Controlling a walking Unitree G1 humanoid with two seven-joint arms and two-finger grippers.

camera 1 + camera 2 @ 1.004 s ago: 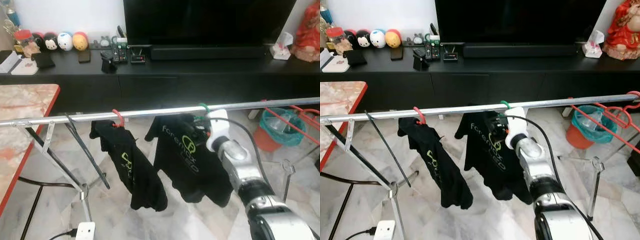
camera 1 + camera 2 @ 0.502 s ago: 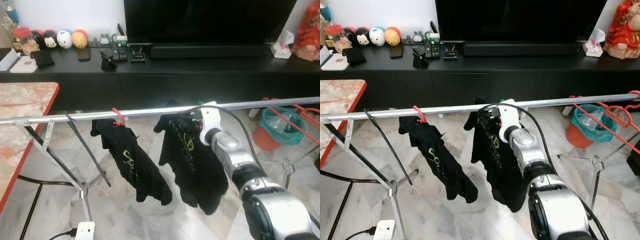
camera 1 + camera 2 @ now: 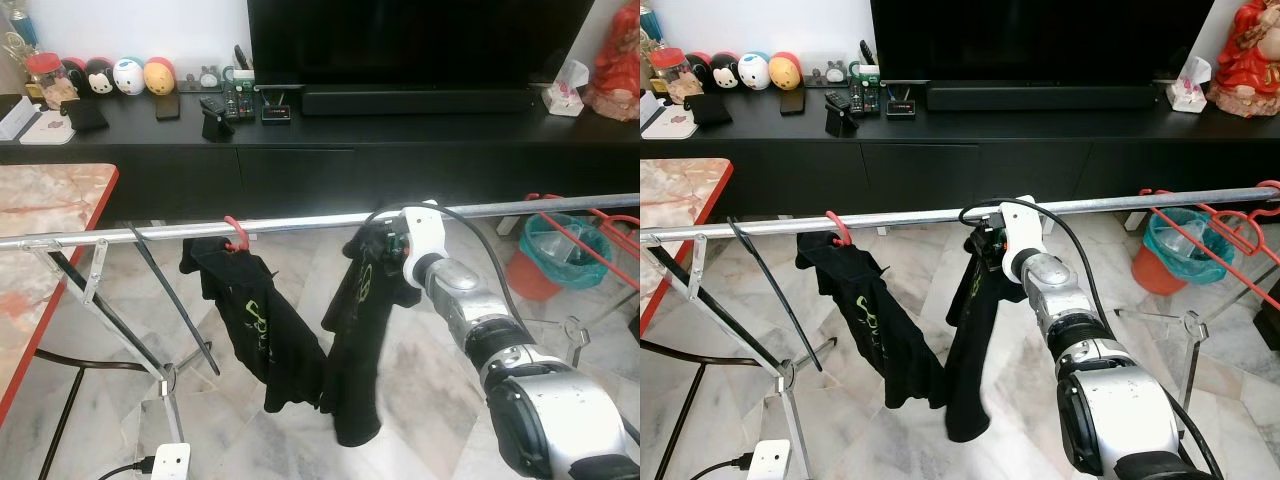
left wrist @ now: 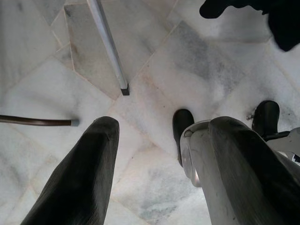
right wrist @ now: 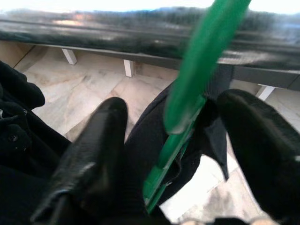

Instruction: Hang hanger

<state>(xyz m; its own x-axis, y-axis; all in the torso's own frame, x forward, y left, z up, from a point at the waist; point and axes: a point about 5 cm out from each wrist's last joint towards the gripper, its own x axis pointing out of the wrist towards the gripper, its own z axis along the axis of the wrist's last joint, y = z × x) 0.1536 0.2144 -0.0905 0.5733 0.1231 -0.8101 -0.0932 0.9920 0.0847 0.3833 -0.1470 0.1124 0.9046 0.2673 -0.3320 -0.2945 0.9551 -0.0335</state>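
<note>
We have our right gripper [image 5: 171, 154] raised just under the rail [image 3: 300, 222], near the middle of its length, with the green hanger [image 5: 187, 108] standing between the two fingers [image 5: 93, 159]. Whether the fingers press on it or only flank it we cannot tell. The hanger's stem runs up from the jaws toward the rail, crossing it at a steep angle, and its black shirt [image 3: 360, 340] droops straight down below the gripper, turned edge-on to us. A second black shirt on a red hanger [image 3: 234, 236] hangs from the rail toward its left end, just beside ours. Our left gripper [image 4: 154, 159] hangs idle over the floor, fingers apart, so the right arm is plainly the nearer one.
</note>
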